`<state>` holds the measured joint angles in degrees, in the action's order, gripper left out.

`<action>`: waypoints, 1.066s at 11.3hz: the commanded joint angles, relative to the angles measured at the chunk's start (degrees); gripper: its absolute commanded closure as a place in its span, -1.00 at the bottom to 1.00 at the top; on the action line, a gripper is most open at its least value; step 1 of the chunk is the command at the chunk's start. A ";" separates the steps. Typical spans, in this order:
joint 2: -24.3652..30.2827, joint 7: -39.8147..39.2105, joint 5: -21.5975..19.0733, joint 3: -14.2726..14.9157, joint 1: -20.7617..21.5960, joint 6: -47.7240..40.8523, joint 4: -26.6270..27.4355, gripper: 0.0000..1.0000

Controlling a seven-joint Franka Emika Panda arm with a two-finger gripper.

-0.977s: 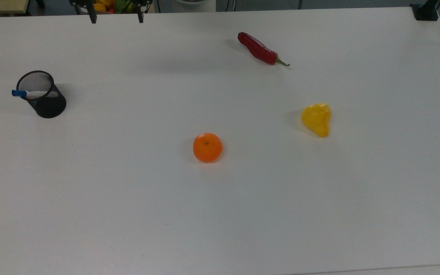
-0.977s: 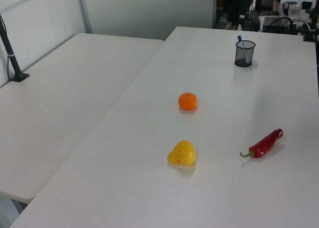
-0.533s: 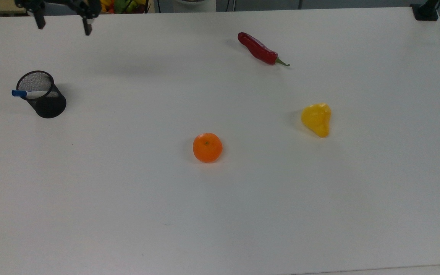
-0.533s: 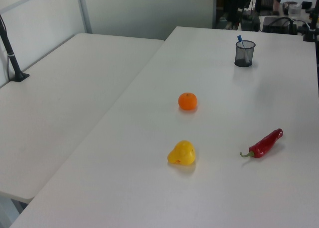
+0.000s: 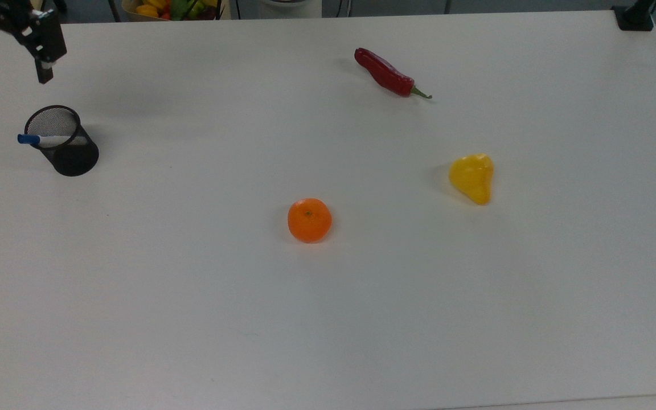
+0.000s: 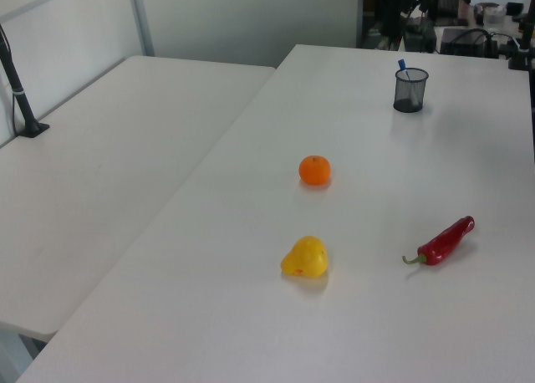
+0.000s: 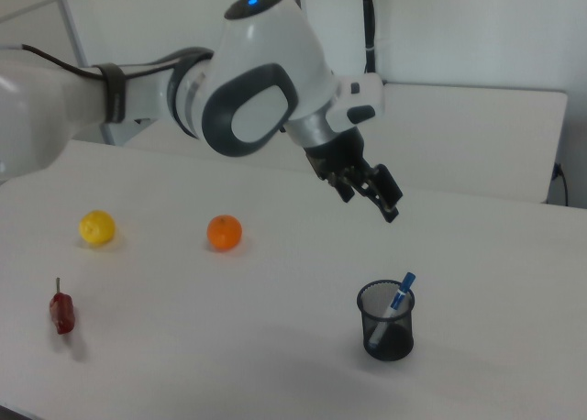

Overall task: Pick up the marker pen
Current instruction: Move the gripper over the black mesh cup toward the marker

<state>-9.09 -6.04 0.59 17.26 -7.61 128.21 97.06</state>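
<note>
In the top view, going from left to right, the dark gripper [image 5: 13, 54] hangs in the air at the far left corner, its two slim fingers spread apart with nothing between them. Just below it in the top view stands a black wire-mesh pen cup [image 5: 63, 141], round and open-topped. The marker pen [image 5: 40, 139] leans inside it, white barrel against the mesh and blue cap poking out over the rim on the top view's left. The gripper is near the cup but apart from it.

The surface [image 5: 191, 319] is a smooth, matte white tabletop. Near its middle sits a round orange [image 5: 309, 220] with dimpled skin. Farther right, toward the far edge, lies a glossy red chili pepper [image 5: 384, 73], long and slightly curved, with a thin green stem. Right of the orange rests a waxy yellow pear-shaped fruit [image 5: 472, 177] on its side.

In the right view the white, rounded arm [image 7: 248, 90] reaches in from the right view's left, and the gripper [image 7: 367, 189] points down at a slant above the pen cup [image 7: 386, 321], where the marker pen [image 7: 397, 298] stands tilted, cap uppermost.
</note>
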 commanded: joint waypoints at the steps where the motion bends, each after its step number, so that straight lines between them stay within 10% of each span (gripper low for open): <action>1: -3.73 4.11 0.55 1.20 0.32 7.83 1.55 -0.73; 12: -10.33 3.67 3.27 1.20 -1.27 22.00 7.35 -0.27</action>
<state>-20.17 -3.12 2.11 18.18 -8.89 147.11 101.28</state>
